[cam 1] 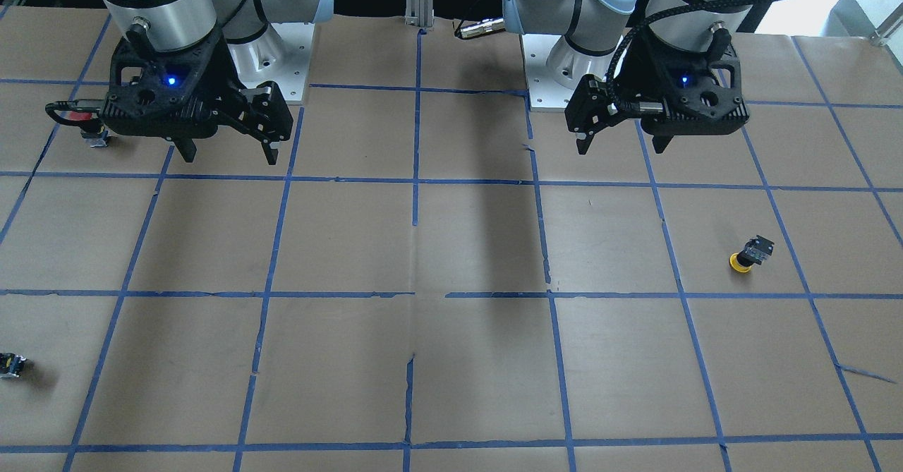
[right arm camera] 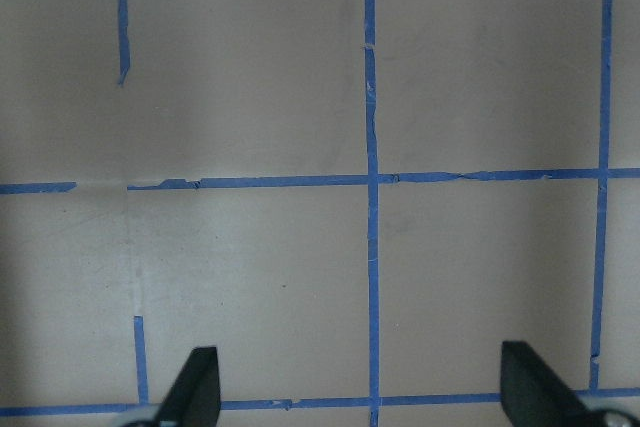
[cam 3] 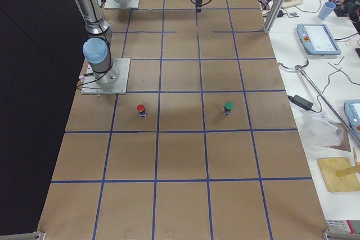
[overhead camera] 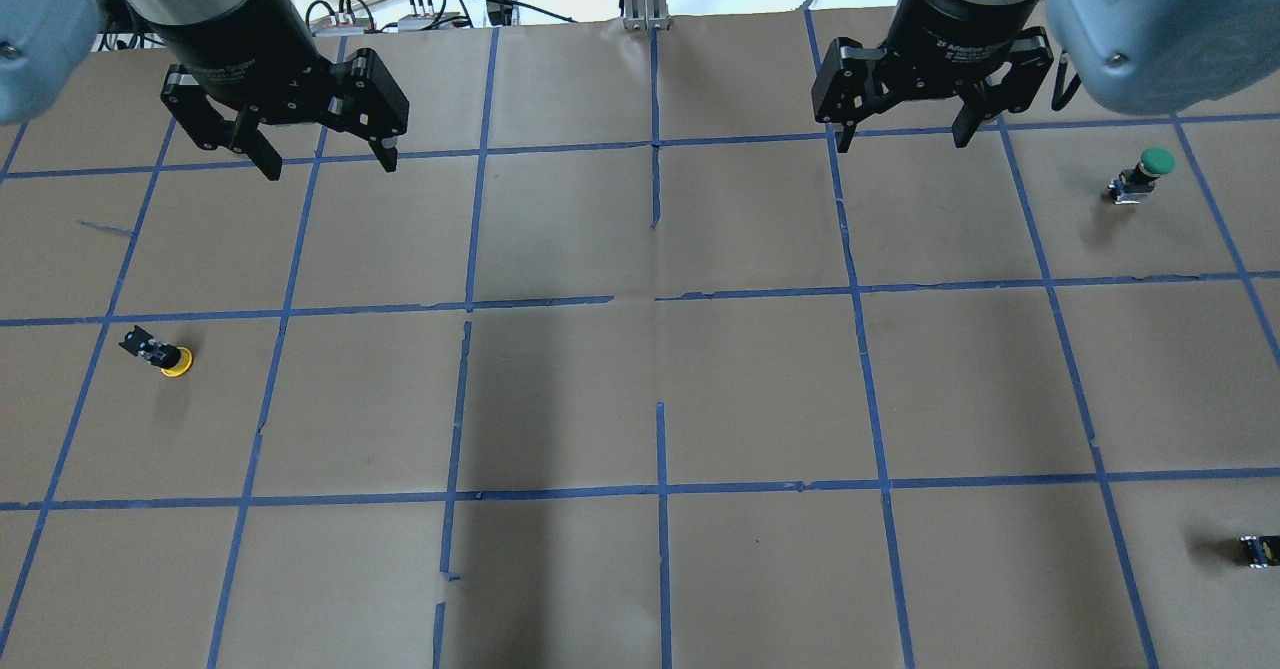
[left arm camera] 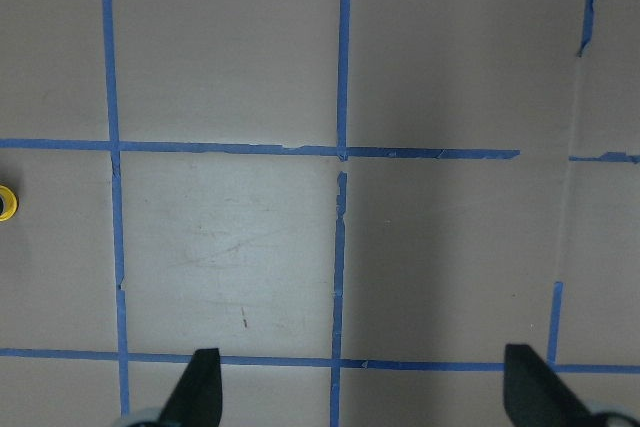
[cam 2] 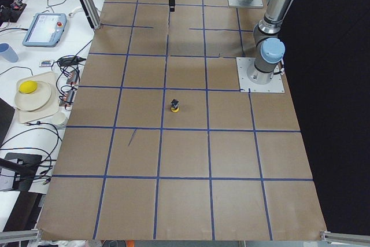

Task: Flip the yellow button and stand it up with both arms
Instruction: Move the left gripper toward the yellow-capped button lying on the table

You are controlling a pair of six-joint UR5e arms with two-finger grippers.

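Note:
The yellow button [overhead camera: 160, 353] sits on the table at my far left, yellow cap down and black-grey base up. It also shows in the front view [cam 1: 749, 253], the left side view [cam 2: 175, 106], and as a yellow sliver at the left wrist view's edge [left arm camera: 5, 202]. My left gripper [overhead camera: 325, 161] hangs open and empty above the table, well behind the button and to its right; it also shows in the front view [cam 1: 621, 149] and the left wrist view [left arm camera: 367, 387]. My right gripper [overhead camera: 905, 141] is open and empty on the right; it also shows in the front view [cam 1: 230, 156] and the right wrist view [right arm camera: 362, 387].
A green-capped button [overhead camera: 1140, 174] stands at the right. A red-capped button [cam 1: 83, 123] stands near the right gripper, partly hidden behind it. Its black base shows at the top view's right edge. The table [overhead camera: 660, 389] is brown paper with a blue tape grid.

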